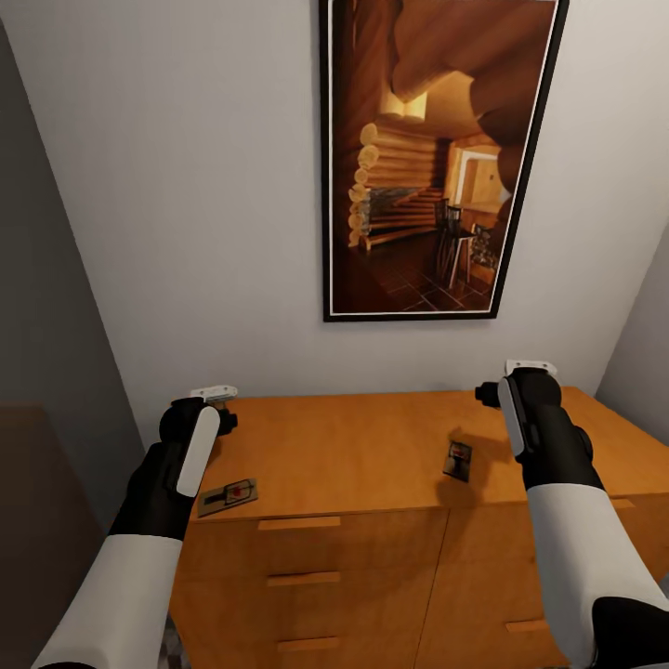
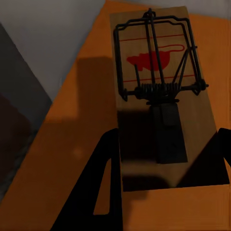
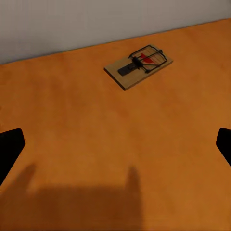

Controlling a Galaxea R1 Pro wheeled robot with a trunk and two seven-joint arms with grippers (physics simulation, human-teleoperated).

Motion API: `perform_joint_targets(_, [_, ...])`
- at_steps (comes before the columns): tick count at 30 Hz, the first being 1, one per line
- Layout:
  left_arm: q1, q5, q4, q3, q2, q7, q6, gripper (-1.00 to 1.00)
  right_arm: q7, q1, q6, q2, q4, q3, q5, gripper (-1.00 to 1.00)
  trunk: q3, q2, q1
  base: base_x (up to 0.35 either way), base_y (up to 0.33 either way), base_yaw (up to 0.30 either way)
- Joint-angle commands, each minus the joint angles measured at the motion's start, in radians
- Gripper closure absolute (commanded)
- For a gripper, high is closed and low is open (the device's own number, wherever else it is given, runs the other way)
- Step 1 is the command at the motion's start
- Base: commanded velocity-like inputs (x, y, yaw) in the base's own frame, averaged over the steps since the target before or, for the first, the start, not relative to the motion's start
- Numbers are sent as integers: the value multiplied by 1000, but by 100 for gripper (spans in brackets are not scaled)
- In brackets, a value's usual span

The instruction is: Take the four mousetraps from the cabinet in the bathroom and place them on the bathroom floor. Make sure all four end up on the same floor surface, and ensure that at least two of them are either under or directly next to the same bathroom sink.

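Four mousetraps lie flat on the orange-brown cabinet (image 1: 372,446). One mousetrap (image 1: 228,495) rests near the top's front left corner, another mousetrap (image 1: 457,460) right of the middle. My left gripper (image 2: 164,137) is open just above a third mousetrap (image 2: 159,62), its dark fingers (image 2: 98,187) straddling the trap's near end. My right gripper (image 2: 119,137) is open wide over bare wood, well short of the fourth mousetrap. In the head view my right arm (image 1: 544,437) hovers beside the trap right of the middle. The bathroom floor and sink are out of view.
A tall framed picture (image 1: 437,158) of a log-cabin room hangs on the pale wall behind the cabinet. Drawer fronts with slim bar handles (image 1: 297,523) face me. A grey side wall (image 1: 46,353) closes in at the left, another at the right.
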Motion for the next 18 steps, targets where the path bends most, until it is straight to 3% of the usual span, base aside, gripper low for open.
perform_joint_targets(1, [-1, 11, -1, 1, -1, 8, 3, 100, 4, -1, 5, 0, 0, 0, 6, -100, -1, -1, 0, -28, 0, 0])
perform_joint_targets(7, [-1, 23, 1, 1, 0, 8, 3, 100, 5, -1, 5, 4, 1, 1, 6, -100, -1, -1, 0, -133, 0, 0])
perform_joint_targets(18, [-1, 25, 2, 1, 1, 8, 3, 100, 8, -1, 5, 5, 3, 3, 6, -100, -1, -1, 0, -16, 0, 0])
